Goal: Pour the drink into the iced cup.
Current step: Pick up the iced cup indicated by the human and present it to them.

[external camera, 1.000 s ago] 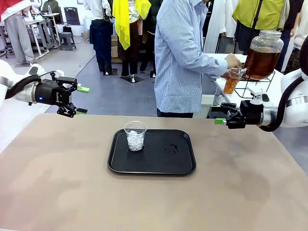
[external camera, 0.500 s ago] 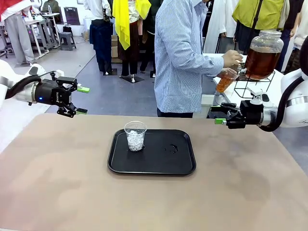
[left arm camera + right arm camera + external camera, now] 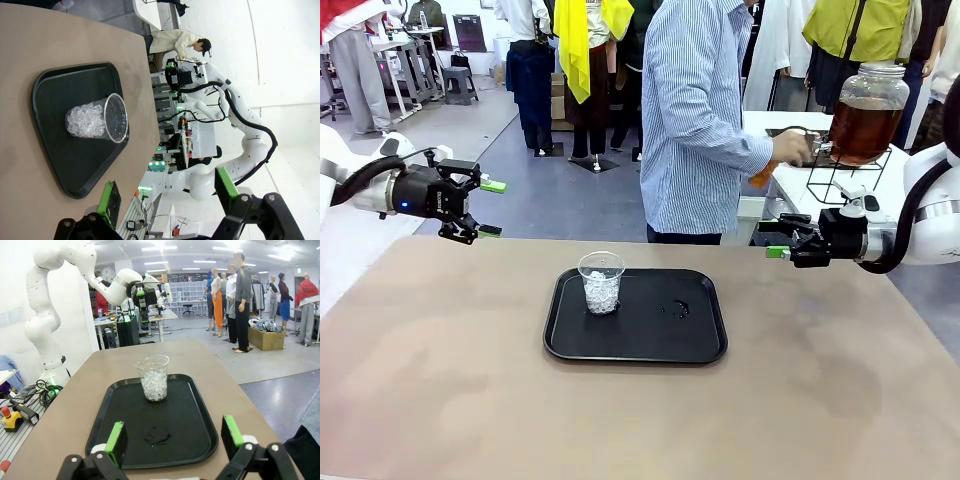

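The iced cup [image 3: 601, 283] is clear plastic, part full of white ice, and stands on the left part of a black tray [image 3: 700, 345]. It also shows in the left wrist view [image 3: 97, 120] and the right wrist view [image 3: 153, 377]. The amber drink fills a big glass jar [image 3: 862, 125] behind the person. The person's hand [image 3: 790, 148] carries a small cup of drink; just an orange sliver [image 3: 761, 178] peeks out under the sleeve. My left gripper [image 3: 490, 208] [image 3: 167, 192] hangs open off the table's far left. My right gripper [image 3: 775, 238] [image 3: 172, 437] is open at the far right edge.
A wet patch [image 3: 676, 309] marks the tray's right half. The jar rests on a black wire stand [image 3: 835, 185] on a white side table. The person in a striped shirt [image 3: 695, 120] stands at the table's far edge.
The person's hand has drawn the filled cup away from the jar's tap, leftward and lower, until the forearm mostly hides it. Both arms have stayed still.
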Robot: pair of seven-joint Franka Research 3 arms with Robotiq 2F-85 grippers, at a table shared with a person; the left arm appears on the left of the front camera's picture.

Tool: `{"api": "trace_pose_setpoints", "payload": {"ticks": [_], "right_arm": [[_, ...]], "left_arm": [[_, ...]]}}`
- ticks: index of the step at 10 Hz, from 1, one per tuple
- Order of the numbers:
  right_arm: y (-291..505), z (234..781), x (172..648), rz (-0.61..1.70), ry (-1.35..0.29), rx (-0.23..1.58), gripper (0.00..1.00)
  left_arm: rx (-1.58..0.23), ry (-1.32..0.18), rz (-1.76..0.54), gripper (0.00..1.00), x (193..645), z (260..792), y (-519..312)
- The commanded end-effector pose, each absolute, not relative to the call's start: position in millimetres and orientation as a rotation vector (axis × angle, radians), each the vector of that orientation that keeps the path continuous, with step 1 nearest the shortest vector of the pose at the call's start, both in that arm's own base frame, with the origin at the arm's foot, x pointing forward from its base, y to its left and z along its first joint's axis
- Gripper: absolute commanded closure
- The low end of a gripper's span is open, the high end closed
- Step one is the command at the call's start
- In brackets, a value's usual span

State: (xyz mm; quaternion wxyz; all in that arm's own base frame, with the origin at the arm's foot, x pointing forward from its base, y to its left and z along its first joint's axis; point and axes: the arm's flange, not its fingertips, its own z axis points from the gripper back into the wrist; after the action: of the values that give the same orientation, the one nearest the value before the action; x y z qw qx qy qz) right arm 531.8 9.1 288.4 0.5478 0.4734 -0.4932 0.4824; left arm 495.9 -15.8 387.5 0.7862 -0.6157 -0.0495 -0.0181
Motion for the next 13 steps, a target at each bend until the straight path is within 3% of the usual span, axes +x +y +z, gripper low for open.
{"api": "trace_pose_setpoints", "payload": {"ticks": [1, 13], "right_arm": [[10.8, 291.5, 534.0, 1.147, -1.169, 1.122, 0.0], [10.8, 291.5, 534.0, 1.147, -1.169, 1.122, 0.0]], "left_arm": [[-1.337, -0.115, -0.033, 0.0, 495.9, 389.0, -16.3], [-1.337, -0.115, -0.033, 0.0, 495.9, 389.0, -16.3]]}}
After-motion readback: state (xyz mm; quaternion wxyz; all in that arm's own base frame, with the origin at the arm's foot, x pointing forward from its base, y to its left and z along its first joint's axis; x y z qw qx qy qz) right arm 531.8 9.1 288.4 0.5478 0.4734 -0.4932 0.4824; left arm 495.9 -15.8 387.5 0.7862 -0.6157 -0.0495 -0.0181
